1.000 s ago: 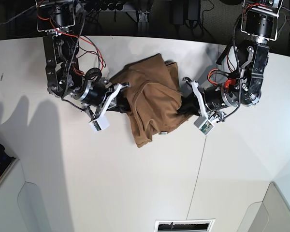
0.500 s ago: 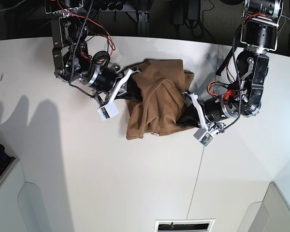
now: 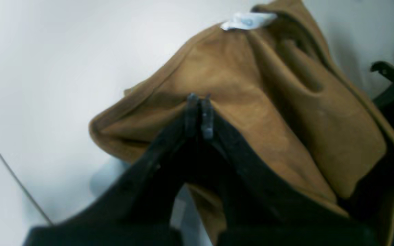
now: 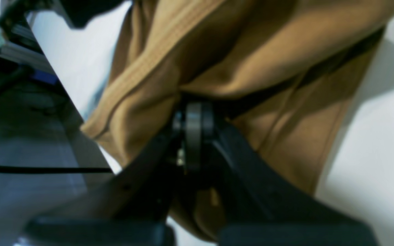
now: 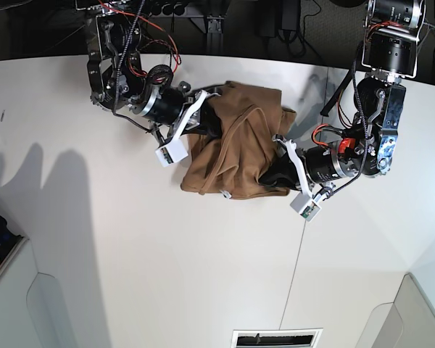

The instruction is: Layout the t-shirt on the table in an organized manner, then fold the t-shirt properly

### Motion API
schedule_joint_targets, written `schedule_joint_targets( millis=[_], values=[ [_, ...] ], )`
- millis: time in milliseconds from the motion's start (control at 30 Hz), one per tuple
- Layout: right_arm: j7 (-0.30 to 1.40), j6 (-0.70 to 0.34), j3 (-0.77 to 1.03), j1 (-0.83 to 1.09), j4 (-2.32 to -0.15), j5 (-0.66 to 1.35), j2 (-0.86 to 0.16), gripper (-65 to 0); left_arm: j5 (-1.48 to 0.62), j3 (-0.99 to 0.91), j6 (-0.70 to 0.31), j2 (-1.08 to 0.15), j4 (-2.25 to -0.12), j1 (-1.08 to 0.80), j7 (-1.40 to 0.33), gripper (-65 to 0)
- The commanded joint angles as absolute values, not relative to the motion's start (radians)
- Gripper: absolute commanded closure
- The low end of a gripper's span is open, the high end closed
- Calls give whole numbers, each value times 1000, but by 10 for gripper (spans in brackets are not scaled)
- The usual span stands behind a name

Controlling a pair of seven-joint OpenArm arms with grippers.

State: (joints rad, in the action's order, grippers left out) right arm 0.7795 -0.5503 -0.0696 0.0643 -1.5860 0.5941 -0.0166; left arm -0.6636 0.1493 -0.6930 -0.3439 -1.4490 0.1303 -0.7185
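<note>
The tan-brown t-shirt (image 5: 235, 148) lies bunched and folded over itself on the white table (image 5: 152, 254), held between both arms. My right gripper (image 5: 212, 125) is shut on the shirt's upper left edge; in the right wrist view its fingertips (image 4: 193, 116) pinch a fold of the t-shirt (image 4: 251, 44). My left gripper (image 5: 274, 172) is shut on the lower right edge. In the left wrist view the pads (image 3: 198, 112) are pressed together on the t-shirt (image 3: 286, 89). A small white tag (image 3: 248, 20) sticks out at the cloth's front edge.
A thin dark seam (image 5: 296, 261) runs across the table from under the left arm toward the front edge. A vent slot (image 5: 275, 338) sits at the front edge. Dark equipment and cables (image 5: 275, 18) line the far edge. Grey panels (image 5: 29, 304) stand at the front corners.
My right arm has swung up and toward the far edge, dragging the shirt's left side with it. The cloth has bunched more compactly and shifted toward the back. My left arm barely moved.
</note>
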Motion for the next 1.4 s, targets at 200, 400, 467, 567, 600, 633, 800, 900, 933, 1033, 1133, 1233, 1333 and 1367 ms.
schedule_joint_targets(
  millis=[200,400,467,567,600,633,800,900,933,1033,1133,1233,1333,1367],
  values=[
    [759,-559,-71,59,-1678,579,-17,0,-753,144,-698,-402,-1532,152,-729,0],
    [759,-558,-8,59,-1814,447,-28,0,-801,142,-698,-482,-1617,134,-768,0],
    [759,-553,35,59,-1837,445,-52,0,-804,142,-698,-505,-1635,112,-769,0],
    [768,-549,110,65,-1851,449,-95,0,-811,141,-698,-537,-1674,58,-786,0],
    [778,-549,133,69,-1851,464,-111,0,-813,138,-698,-547,-1692,34,-791,0],
    [790,-549,155,78,-1855,493,-128,0,-812,133,-698,-556,-1715,4,-793,0],
    [814,-551,213,193,-1899,616,-203,0,-833,28,-698,-590,-1845,-198,-818,0],
    [822,-551,214,284,-1949,622,-242,0,-858,-79,-698,-603,-1918,-337,-844,0],
    [823,-551,214,318,-1968,628,-257,0,-864,-118,-698,-605,-1941,-387,-855,0],
    [824,-559,214,421,-2021,653,-306,0,-866,-229,-698,-604,-2003,-549,-865,0],
    [824,-559,214,517,-2055,661,-345,0,-861,-305,-698,-604,-2047,-708,-864,0],
    [824,-559,214,603,-2056,662,-367,0,-818,-337,-698,-604,-2051,-839,-855,0],
    [835,-559,214,684,-2055,654,-371,0,-730,-337,-698,-603,-2045,-949,-820,0],
    [840,-559,214,709,-2055,655,-371,0,-699,-337,-698,-603,-2040,-980,-797,0]
  ],
)
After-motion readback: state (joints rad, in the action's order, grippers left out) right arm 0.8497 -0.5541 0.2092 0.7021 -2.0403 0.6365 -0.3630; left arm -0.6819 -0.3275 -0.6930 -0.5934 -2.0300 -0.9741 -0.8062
